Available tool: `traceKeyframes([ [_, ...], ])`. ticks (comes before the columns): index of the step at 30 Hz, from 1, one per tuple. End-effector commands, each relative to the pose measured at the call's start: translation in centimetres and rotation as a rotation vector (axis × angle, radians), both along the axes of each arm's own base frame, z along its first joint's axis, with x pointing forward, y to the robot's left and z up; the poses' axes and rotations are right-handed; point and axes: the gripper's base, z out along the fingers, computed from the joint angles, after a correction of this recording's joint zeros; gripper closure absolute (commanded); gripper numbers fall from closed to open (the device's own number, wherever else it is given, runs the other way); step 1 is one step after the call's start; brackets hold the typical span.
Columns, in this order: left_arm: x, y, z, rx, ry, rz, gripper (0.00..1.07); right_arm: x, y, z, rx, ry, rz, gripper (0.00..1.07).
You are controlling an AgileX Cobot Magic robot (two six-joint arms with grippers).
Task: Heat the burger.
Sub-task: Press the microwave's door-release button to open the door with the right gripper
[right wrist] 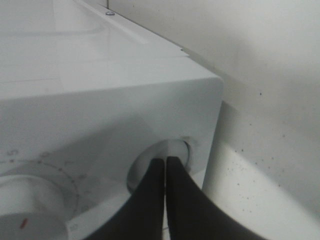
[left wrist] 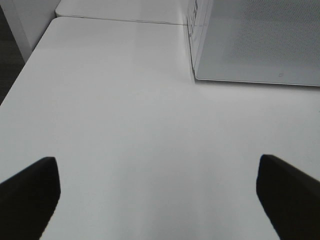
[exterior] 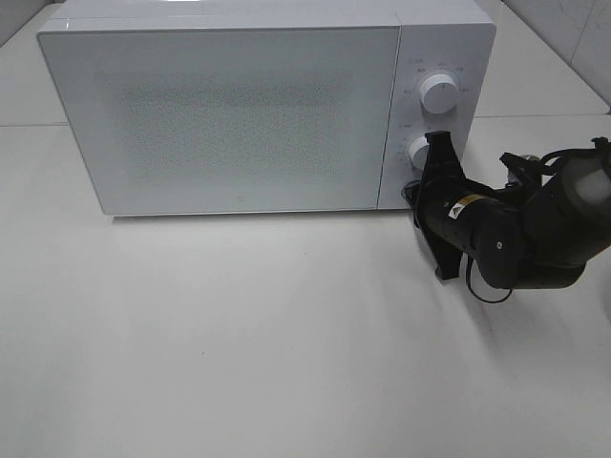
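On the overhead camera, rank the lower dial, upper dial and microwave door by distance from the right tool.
1. lower dial, at the right tool tips.
2. upper dial, just above it on the panel.
3. microwave door, off to the left.

Black right arm (exterior: 535,239) reaches in from right side, wrist bent, right jaws pressed fully together. Left jaws spread wide, black fingers (left wrist: 30,195) well apart.

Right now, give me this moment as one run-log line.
microwave door closed | right pincer shut, tips at lower knob | left pincer open over table | burger not in view
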Motion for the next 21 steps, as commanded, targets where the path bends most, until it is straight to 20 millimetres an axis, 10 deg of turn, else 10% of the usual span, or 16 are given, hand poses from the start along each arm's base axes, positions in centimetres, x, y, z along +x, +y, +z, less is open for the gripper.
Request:
traceKeyframes([
  [1, 0.0, 0.0, 0.0, 0.001, -0.012, -0.001, 0.04, 0.8, 0.1, 0.8, 0.001, -0.070, 0.010, 1.07],
  [21, 0.0, 0.0, 0.0, 0.001, -0.012, -0.001, 0.04, 2.6, -0.1, 2.3, -0.001, -0.202, -0.033, 1.07],
])
